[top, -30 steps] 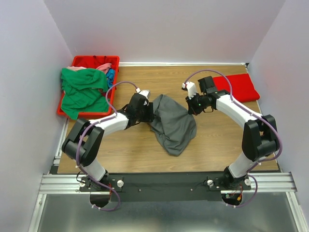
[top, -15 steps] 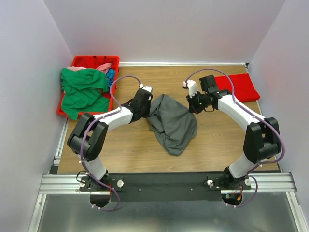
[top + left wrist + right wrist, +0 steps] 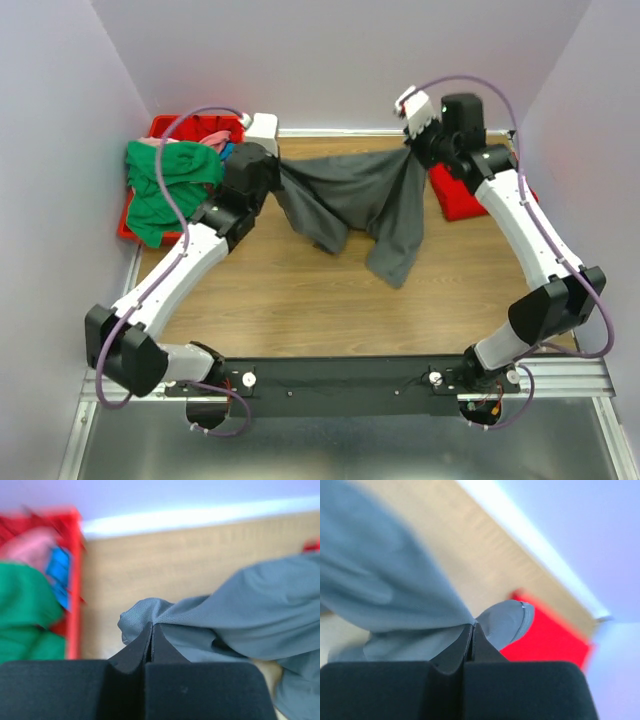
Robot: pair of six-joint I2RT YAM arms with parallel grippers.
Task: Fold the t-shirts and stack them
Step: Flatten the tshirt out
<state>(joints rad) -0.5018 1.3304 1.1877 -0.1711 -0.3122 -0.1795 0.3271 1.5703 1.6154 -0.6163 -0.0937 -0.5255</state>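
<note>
The left gripper (image 3: 151, 625) and right gripper (image 3: 472, 625) each pinched an edge of the grey shirt (image 3: 350, 195), which hung spread between them over the table (image 3: 290, 300).

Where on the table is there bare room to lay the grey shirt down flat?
The widest bare wood is near-centre on the table, bordered by the left arm, the right arm, the stretched grey shirt and the near edge. Crowded: far left, with the bin and green shirt; far right, where the red shirt lies.
</note>
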